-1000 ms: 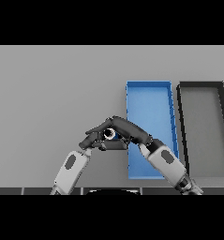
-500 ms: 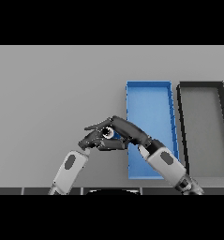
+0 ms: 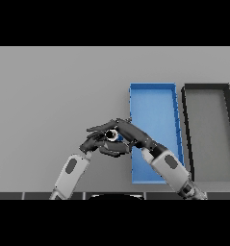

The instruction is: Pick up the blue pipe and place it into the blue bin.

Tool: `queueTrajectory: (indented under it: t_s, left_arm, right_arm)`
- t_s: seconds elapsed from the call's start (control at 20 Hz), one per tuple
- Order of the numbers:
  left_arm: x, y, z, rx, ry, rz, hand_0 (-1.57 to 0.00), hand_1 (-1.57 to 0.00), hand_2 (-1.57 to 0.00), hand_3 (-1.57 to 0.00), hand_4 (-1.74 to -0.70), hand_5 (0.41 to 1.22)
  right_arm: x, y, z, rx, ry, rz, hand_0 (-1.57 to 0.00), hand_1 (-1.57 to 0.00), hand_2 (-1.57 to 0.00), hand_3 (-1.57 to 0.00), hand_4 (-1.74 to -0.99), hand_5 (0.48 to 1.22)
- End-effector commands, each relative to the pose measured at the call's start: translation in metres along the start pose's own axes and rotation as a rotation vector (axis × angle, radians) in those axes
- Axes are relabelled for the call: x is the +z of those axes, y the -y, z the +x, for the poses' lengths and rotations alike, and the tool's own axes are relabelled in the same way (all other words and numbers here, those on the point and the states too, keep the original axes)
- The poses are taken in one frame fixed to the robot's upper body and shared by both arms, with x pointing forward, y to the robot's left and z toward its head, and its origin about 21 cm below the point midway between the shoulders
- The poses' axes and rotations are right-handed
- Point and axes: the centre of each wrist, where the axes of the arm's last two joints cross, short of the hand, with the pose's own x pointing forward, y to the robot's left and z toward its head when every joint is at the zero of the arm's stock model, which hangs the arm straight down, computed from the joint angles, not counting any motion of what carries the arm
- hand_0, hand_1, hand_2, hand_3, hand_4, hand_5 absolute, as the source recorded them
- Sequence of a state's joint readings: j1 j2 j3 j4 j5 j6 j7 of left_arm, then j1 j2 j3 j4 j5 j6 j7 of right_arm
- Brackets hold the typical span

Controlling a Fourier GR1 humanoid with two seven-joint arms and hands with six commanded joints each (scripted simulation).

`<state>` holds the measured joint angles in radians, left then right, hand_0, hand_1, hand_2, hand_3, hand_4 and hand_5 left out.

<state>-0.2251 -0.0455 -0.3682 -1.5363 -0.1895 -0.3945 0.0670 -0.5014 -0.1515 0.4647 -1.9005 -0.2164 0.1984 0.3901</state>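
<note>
Just left of the blue bin (image 3: 153,103), over the grey worktop (image 3: 49,96), both hands meet around the blue pipe (image 3: 117,138). Only a small blue patch of it and a pale round end show between the dark fingers. Right hand (image 3: 133,135) fingers curl over it, grasping; left hand (image 3: 95,142) fingers wrap it from the other side. No readable writing. A black bin (image 3: 205,129) sits right of the blue one.

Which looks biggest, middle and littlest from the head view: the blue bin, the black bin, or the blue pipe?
1. and 2. The blue bin and the black bin look about the same size, so I will not rank them.
3. The blue pipe looks littlest by far; only a bit of it peeks out between the hands.
</note>
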Motion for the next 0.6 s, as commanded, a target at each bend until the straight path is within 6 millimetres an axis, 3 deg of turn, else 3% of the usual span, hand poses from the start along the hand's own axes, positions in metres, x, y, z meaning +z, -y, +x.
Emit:
queueTrajectory:
  t_s: [0.0,0.25,0.4,0.55]
  left_arm:
    - [-0.002,0.0,0.001,-0.006,-0.008,-0.001,-0.03,-0.02,-0.02,-0.02,-0.92,0.482]
    - [-0.001,0.004,0.001,-0.006,-0.002,-0.013,-0.01,-0.01,-0.01,-0.01,-0.91,0.45]
    - [0.0,0.002,0.002,0.002,-0.017,-0.011,0.0,0.0,0.0,0.0,-0.91,0.437]
    - [0.001,0.002,0.002,0.0,-0.029,-0.008,0.0,0.0,0.0,0.0,-0.9,0.432]
  right_arm:
    - [-0.001,0.004,0.007,-0.014,0.009,-0.003,-1.57,-1.57,-1.57,-1.57,-1.741,1.221]
    - [-0.011,0.032,0.058,-0.111,0.04,-0.02,-1.57,-1.57,-1.57,-1.57,-1.741,1.221]
    - [-0.019,0.056,0.093,-0.105,0.156,-0.006,-1.57,-1.57,-1.57,-1.57,-1.741,1.221]
    - [-0.017,0.09,0.122,-0.029,0.201,-0.194,-1.57,-1.57,-1.57,-1.57,-1.741,1.221]
